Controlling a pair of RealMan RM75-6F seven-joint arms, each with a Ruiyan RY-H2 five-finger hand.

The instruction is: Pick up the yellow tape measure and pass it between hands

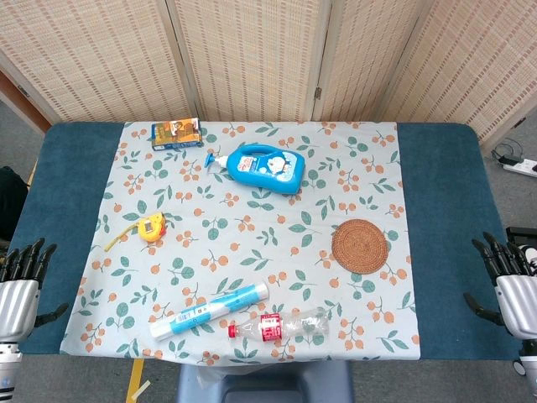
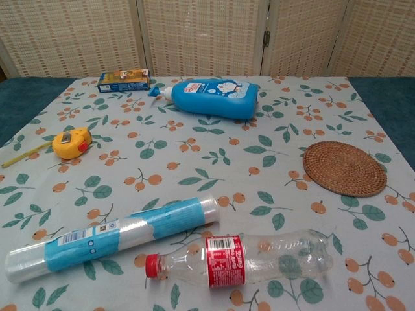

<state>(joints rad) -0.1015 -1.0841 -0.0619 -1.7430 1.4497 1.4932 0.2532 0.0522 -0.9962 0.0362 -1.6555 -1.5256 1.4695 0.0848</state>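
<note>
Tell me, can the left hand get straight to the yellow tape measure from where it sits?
Probably yes. The left hand is open at the table's left edge, and the yellow tape measure lies on the same side with only bare cloth between them; the plastic roll lies nearer the front, off that path.

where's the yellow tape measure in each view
Head view: yellow tape measure lies left of centre on the floral cloth, its tape pulled out to the left.
Chest view: it sits at the left edge, mid-height.
Shared landmark: the blue bottle lies farther back and to its right in both.
</note>
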